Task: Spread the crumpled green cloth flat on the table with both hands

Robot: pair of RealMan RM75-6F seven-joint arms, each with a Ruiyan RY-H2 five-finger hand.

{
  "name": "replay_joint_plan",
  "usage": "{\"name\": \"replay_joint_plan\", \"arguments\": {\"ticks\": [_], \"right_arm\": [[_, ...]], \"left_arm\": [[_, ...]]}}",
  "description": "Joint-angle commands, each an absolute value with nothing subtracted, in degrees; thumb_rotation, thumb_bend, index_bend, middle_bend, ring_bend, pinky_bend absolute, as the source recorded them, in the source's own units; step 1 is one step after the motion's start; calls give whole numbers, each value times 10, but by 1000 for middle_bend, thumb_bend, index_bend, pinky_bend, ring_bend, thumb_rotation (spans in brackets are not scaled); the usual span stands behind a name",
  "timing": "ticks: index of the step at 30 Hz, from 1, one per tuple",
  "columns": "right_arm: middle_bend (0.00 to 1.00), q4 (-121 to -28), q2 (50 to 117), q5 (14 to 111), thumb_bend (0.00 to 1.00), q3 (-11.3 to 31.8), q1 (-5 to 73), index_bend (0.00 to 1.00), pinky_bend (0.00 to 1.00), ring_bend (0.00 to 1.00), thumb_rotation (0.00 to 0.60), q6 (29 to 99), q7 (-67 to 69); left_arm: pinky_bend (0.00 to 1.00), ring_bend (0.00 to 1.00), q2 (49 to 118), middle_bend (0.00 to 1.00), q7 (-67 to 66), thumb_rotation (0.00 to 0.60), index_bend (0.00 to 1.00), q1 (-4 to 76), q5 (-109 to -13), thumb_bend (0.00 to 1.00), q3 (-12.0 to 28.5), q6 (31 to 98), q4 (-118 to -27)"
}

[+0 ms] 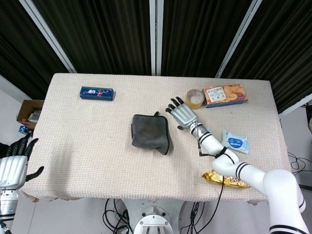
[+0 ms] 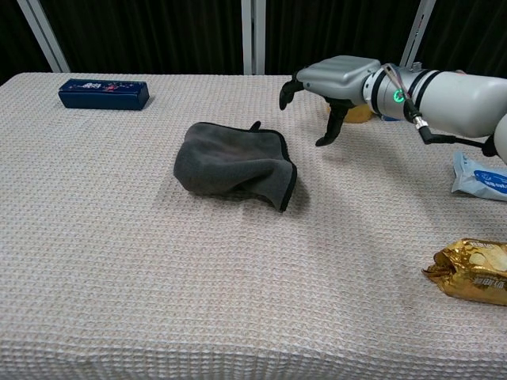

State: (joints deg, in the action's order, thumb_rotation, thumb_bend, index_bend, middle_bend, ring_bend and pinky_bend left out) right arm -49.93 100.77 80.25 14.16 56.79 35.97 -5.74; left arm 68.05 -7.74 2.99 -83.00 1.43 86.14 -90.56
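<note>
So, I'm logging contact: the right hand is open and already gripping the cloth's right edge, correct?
Not quite. The right hand is open but hovers beside the cloth, apart from it; the chest view shows the gap.

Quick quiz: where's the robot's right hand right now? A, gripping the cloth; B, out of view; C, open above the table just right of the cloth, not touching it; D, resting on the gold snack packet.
C: the right hand hovers open beside the cloth, with bare table between them.
</note>
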Motion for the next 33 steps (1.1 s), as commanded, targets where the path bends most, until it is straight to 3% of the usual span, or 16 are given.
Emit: {"name": "replay_joint_plan", "arguments": {"ticks": [1, 8, 19, 33], "right_arm": [[185, -439, 1050, 832, 62, 117, 596, 259, 0, 0, 600, 362, -31], [212, -323, 1110, 896, 63, 73, 611, 317, 0, 0, 600, 433, 83], [217, -195, 1178, 931, 80, 32, 646, 359, 0, 0, 600, 440, 170], [240, -128, 1211, 924, 297, 20, 665, 397, 0, 0, 600, 414, 197]], "left_arm": [[126, 67, 681, 21, -71, 600, 135, 30, -825, 175, 15, 855, -903], [127, 67, 676, 21, -66, 600, 137, 34, -817, 175, 16, 840, -907], [127, 66, 670, 21, -50, 600, 145, 35, -809, 175, 17, 828, -916], [127, 67, 671, 21, -36, 600, 145, 32, -802, 175, 17, 823, -911]]}}
